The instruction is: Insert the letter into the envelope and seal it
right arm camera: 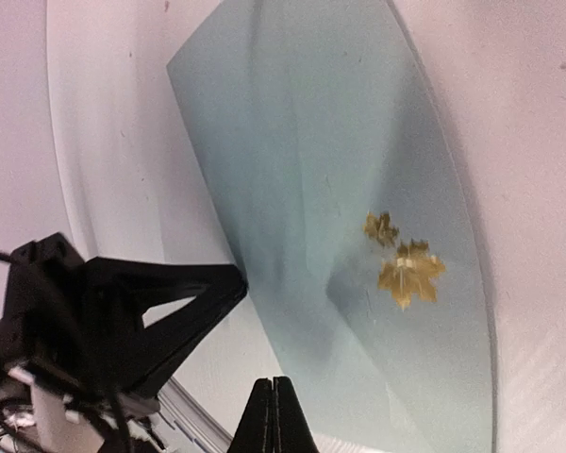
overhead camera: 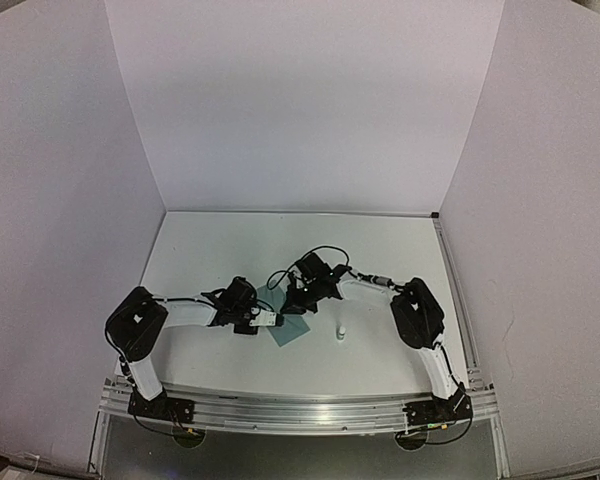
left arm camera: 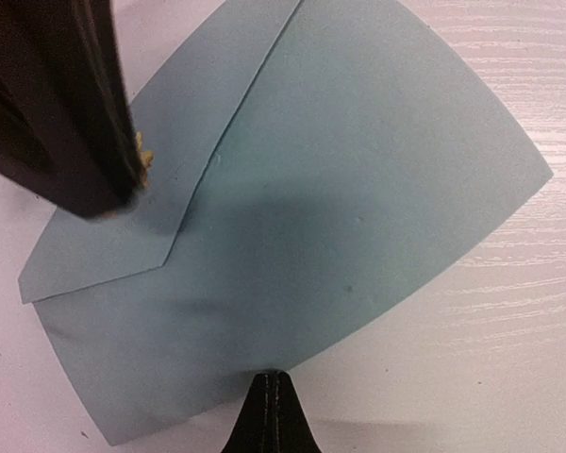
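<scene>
The teal envelope [overhead camera: 292, 332] lies flat on the table between the two arms, its triangular flap folded down. It fills the left wrist view [left arm camera: 358, 189] and the right wrist view [right arm camera: 311, 142], where gold leaf stickers [right arm camera: 407, 272] sit on it. My left gripper [overhead camera: 271, 319] is shut, its tips [left arm camera: 274, 379] at the envelope's near edge. My right gripper [overhead camera: 289, 302] is shut [right arm camera: 274, 385], and its fingers [left arm camera: 85, 123] hover above the flap by the stickers. The letter is out of view.
A tiny white bottle [overhead camera: 340, 333] stands upright on the table just right of the envelope. White walls enclose the table on the left, back and right. The metal rail [overhead camera: 300, 408] with the arm bases runs along the near edge.
</scene>
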### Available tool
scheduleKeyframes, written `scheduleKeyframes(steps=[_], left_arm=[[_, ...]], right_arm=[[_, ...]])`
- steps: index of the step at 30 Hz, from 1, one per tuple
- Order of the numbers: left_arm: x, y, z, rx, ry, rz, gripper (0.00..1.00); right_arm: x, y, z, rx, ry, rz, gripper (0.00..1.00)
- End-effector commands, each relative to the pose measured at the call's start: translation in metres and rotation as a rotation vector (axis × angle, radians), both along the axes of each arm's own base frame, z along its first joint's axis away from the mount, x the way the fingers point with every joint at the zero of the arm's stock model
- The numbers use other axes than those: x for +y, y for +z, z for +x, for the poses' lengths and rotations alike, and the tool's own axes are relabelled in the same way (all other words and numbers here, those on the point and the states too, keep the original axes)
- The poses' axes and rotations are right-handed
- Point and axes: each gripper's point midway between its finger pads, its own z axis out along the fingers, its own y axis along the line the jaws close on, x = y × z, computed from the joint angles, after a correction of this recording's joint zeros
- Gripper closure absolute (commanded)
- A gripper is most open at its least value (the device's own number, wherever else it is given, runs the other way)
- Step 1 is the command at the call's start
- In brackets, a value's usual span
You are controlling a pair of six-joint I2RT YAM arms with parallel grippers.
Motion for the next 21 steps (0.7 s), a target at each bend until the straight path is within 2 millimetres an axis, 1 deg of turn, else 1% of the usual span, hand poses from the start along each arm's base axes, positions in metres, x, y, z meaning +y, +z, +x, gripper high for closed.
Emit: scheduleKeyframes(steps=[1,4,5,7,9,11,14,16,19,21], left_arm=[[-0.005,0.034,-0.008,0.085,0.043,-0.043,1.0],[-0.008,0.055,-0.003,0.121,0.068,-0.093,1.0],[-0.008,0.061,0.003,0.14,0.097,-0.11,1.0],[-0.001,0.07,0.028,0.162,0.186,-0.131,1.0],[0.013,0.069,0.054,0.17,0.269,-0.124,1.0],[0.028,0.063,0.081,0.16,0.348,-0.112,1.0],[0.041,0.046,0.1,0.146,0.399,-0.062,1.0],[0.043,0.031,0.108,0.141,0.421,-0.032,1.0],[0.041,0.017,0.119,0.152,0.46,-0.027,1.0],[0.038,0.013,0.126,0.16,0.487,-0.035,1.0]], right_arm=[[-0.038,0.032,-0.011,-0.015,-0.041,-0.116,1.0],[-0.054,0.032,-0.022,0.01,-0.041,-0.208,1.0],[-0.059,0.031,-0.028,0.029,-0.036,-0.244,1.0],[-0.068,0.027,-0.039,0.055,-0.025,-0.312,1.0],[-0.073,0.022,-0.054,0.093,-0.005,-0.359,1.0],[-0.075,0.018,-0.066,0.124,0.013,-0.391,1.0],[-0.074,0.009,-0.077,0.154,0.034,-0.417,1.0],[-0.069,0.003,-0.079,0.165,0.045,-0.417,1.0],[-0.062,-0.011,-0.086,0.202,0.071,-0.422,1.0],[-0.06,-0.022,-0.09,0.232,0.085,-0.428,1.0]])
